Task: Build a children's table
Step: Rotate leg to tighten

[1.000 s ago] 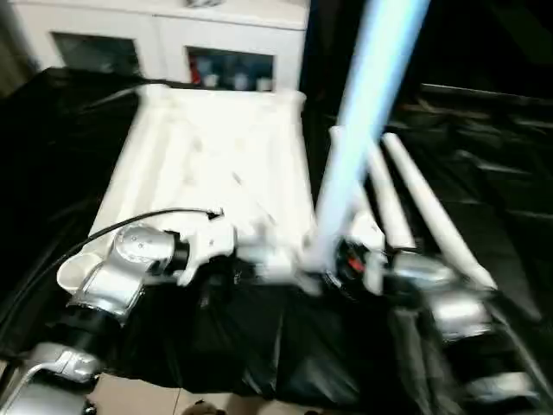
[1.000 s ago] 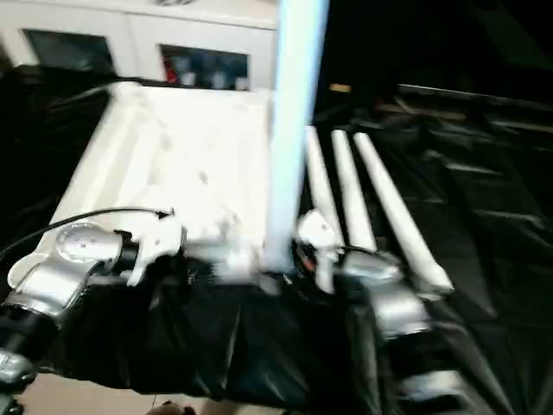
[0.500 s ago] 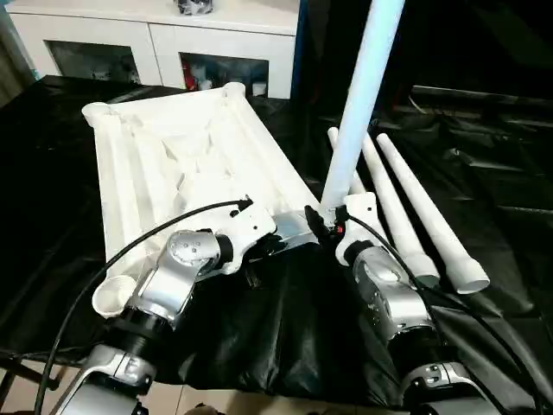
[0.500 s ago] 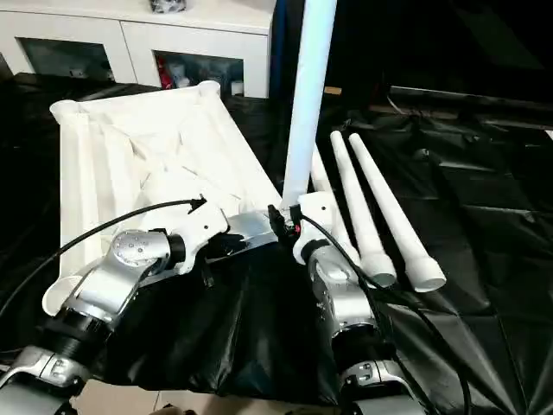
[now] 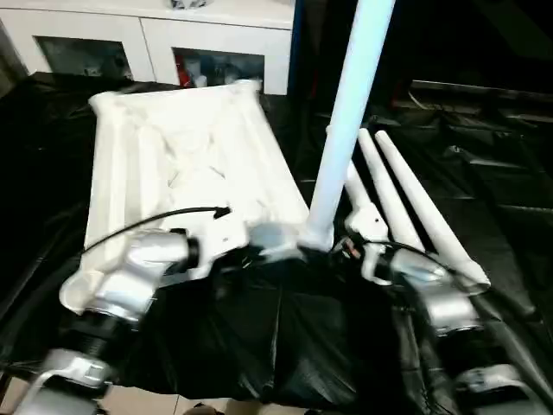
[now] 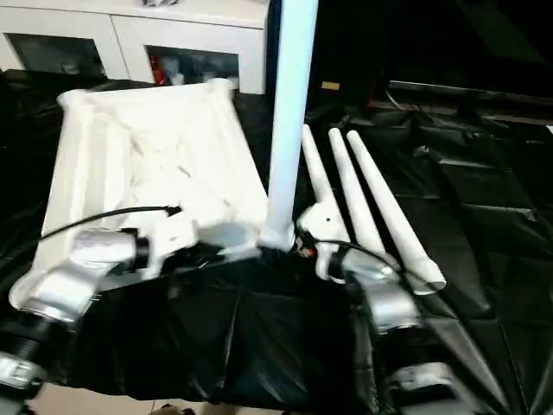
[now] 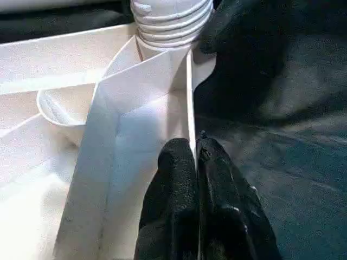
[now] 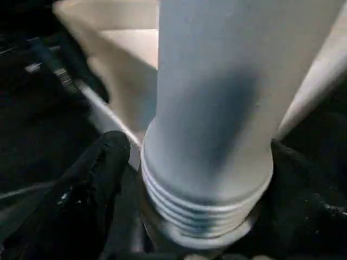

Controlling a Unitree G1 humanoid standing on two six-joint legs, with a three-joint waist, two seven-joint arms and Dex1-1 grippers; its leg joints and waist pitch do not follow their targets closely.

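The left gripper's jaws are clamped on the upturned tabletop's rim; the right gripper's jaws are closed around the upright leg, seated in the near corner socket.

No readable text, label, brand, number or sign appears on anything in these views.

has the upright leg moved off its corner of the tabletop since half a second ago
No. The upright leg still stands at the same near corner of the tabletop, beside the three loose legs; the tabletop turned and the arms moved.
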